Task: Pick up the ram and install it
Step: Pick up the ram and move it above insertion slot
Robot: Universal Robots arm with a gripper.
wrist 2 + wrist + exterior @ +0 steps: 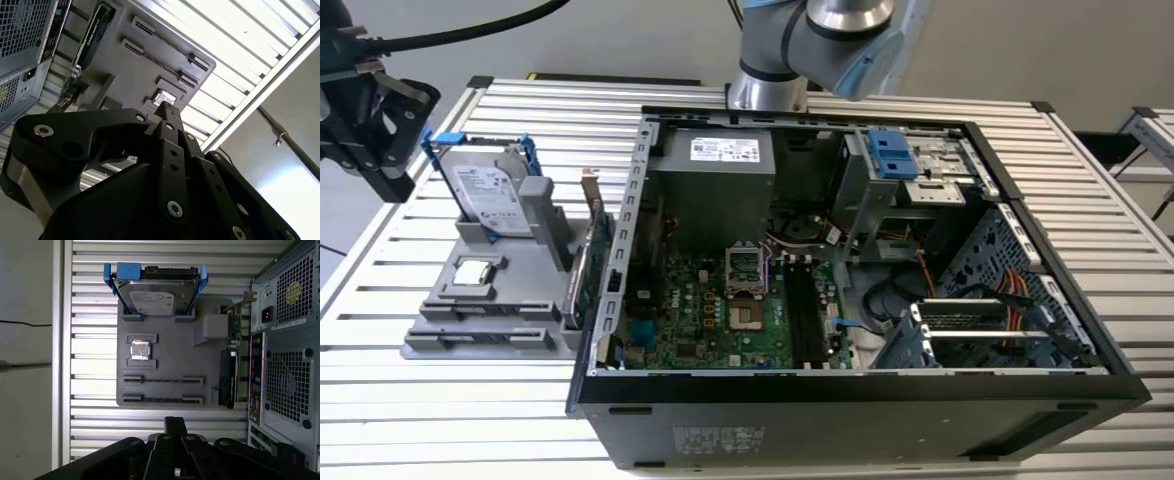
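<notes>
- The claw (175, 421) is held closed and empty above the counter (90, 315), at the exterior view's left.
- The ram (162, 380) appears to be seated edge-on in the grey holder (165, 350).
- So thin a strip could be missed or tilted if it is approached off-centre.
</notes>
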